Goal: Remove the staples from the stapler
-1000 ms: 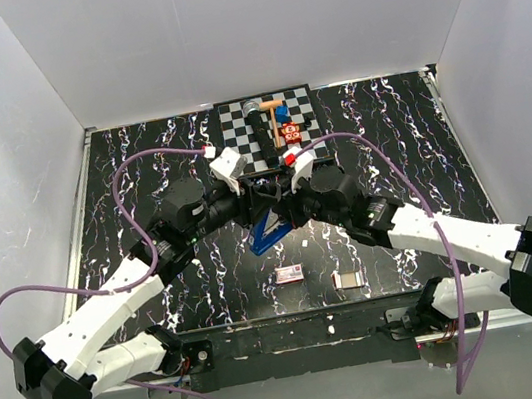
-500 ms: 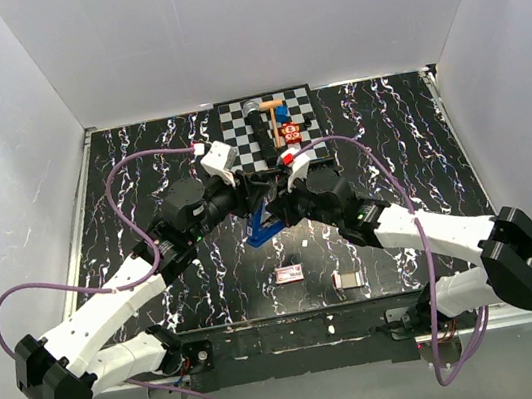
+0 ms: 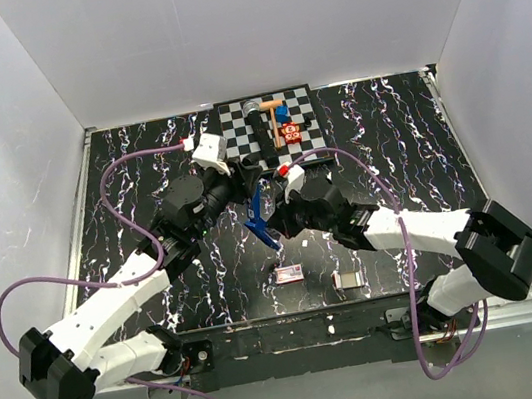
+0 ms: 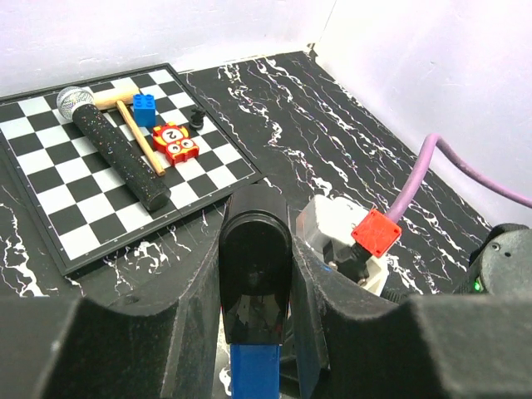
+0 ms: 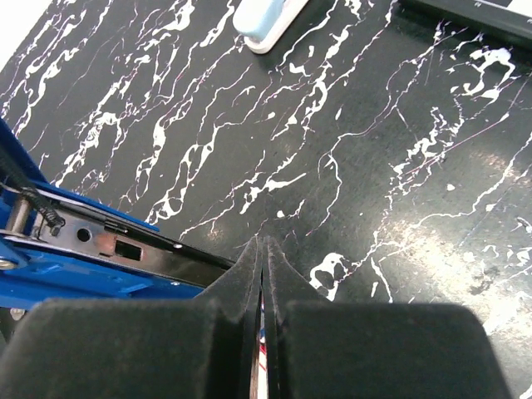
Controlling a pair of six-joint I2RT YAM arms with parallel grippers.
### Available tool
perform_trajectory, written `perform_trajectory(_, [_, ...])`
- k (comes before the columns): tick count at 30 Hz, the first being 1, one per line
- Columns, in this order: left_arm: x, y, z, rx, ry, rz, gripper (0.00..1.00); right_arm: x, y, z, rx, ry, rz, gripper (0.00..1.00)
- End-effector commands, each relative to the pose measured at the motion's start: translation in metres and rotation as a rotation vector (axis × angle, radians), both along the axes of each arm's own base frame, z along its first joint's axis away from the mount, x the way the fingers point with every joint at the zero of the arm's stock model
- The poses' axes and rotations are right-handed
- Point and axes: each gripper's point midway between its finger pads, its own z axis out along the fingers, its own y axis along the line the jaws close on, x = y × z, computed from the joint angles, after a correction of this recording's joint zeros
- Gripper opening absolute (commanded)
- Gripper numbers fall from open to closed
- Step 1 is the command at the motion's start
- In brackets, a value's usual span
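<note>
The dark-blue stapler (image 3: 261,217) is held open above the middle of the table. My left gripper (image 3: 252,191) is shut on it. In the left wrist view my left gripper (image 4: 256,287) clamps the stapler's glossy black end (image 4: 254,249), with the blue body below. My right gripper (image 3: 273,224) sits just right of the stapler. In the right wrist view my right gripper (image 5: 263,246) has its fingers pressed together. The stapler's blue body and black metal rail (image 5: 141,248) lie at the left, and the rail runs up to the left finger's side. I see no loose staples.
A checkerboard (image 3: 301,103) at the back carries a black microphone (image 3: 256,125), a wooden hammer (image 3: 273,117), a blue brick and a red toy; the board also shows in the left wrist view (image 4: 50,199). Two small boxes (image 3: 288,275) (image 3: 347,279) lie near the front edge. A pale-blue oblong piece (image 5: 266,18) shows at the top.
The left gripper has moved toward the back and the right gripper has moved down. The stapler has risen and turned from a flat open V to a steeper stand. The right arm has stretched further left.
</note>
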Motion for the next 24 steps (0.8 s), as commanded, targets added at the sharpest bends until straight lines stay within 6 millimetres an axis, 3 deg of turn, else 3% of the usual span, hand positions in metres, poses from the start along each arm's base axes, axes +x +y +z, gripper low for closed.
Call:
perform_trajectory(1, [0.011,0.001,0.046,-0.118,-0.095,0.049,0.0,-0.001,0.015,0.015,0.092,-0.002,0.032,0.01])
perform_trajectory(14, [0.03,-0.01,0.034,-0.092,-0.073,0.077,0.0,-0.007,0.039,0.021,0.221,0.062,0.088,0.01])
perform_trajectory(24, [0.045,-0.026,0.03,-0.052,-0.062,0.063,0.0,-0.013,0.045,0.024,0.282,0.073,0.126,0.01])
